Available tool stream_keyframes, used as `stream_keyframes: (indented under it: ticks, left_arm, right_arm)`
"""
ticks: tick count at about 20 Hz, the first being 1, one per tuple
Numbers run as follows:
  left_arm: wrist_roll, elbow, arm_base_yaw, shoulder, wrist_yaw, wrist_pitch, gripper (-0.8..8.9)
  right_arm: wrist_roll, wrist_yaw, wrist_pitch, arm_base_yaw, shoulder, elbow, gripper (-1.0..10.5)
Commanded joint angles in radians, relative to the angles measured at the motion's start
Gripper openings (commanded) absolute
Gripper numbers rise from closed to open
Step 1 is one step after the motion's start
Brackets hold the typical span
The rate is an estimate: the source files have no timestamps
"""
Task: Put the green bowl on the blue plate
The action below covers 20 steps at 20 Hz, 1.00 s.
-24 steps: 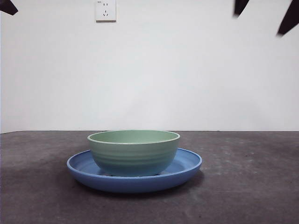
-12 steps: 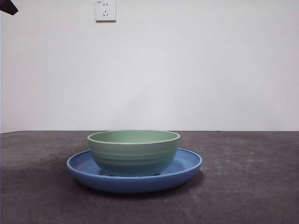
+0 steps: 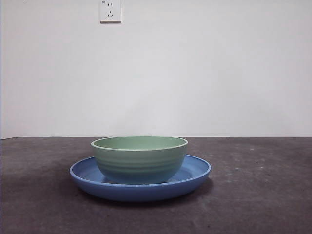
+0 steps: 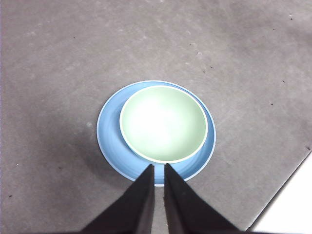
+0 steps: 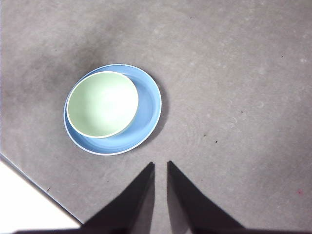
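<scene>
The green bowl point(image 3: 139, 158) is sitting upright inside the blue plate point(image 3: 195, 171), mouth facing straight up, its base resting on the plate floor and offset slightly from the plate's centre. Being round, it is presenting no long axis; its only axis of symmetry is running vertically. Judging from the ridged wall and the thin lighter rim, it is probably light and rigid, with a smooth surface that could slip under a weak pinch. If it needs handling again, the rim is offering the best hold, one jaw inside and one outside the wall. The plate is lying flat on the dark bench point(image 3: 263, 195), and the placement is appearing complete.

The left tool point(image 4: 158, 168) is hanging high above the plate's edge, jaws nearly closed with only a narrow slit between them, gripping nothing. The right tool point(image 5: 161, 165) is also hanging high, well apart from the dishes, jaws slightly parted and empty. Neither tool is appearing in the front view.
</scene>
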Motion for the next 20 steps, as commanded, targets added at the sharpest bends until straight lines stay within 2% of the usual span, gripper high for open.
stream_keyframes:
  ticks: [1,4,6,7,12,14,17,20]
  left_arm:
    - [-0.002,0.011,-0.003,0.003,0.002,0.010,0.31]
    - [-0.001,0.007,0.007,-0.011,-0.001,0.006,0.32]
    - [-0.002,-0.016,0.065,-0.030,0.000,0.040,0.31]
    - [-0.002,-0.061,0.105,-0.061,0.002,0.104,0.31]
    - [-0.002,-0.551,0.346,-0.349,0.000,0.698,0.32]
    - [-0.001,-0.734,0.404,-0.470,0.000,0.862,0.32]
    - [-0.006,-0.861,0.458,-0.597,-0.017,0.907,0.31]
    - [-0.050,-0.908,0.499,-0.665,-0.100,0.898,0.31]
  right_arm:
    - [-0.004,-0.001,0.010,0.005,0.003,0.012,0.4]
    - [-0.004,0.000,0.010,0.005,0.003,0.012,0.4]
    - [-0.004,0.000,0.010,0.005,0.003,0.012,0.4]
    - [-0.004,0.000,0.010,0.005,0.003,0.012,0.4]
    - [-0.004,0.000,0.010,0.005,0.003,0.012,0.4]
    - [-0.004,0.000,0.010,0.005,0.003,0.012,0.4]
    - [-0.004,0.000,0.010,0.005,0.003,0.012,0.4]
    - [-0.004,0.000,0.010,0.005,0.003,0.012,0.4]
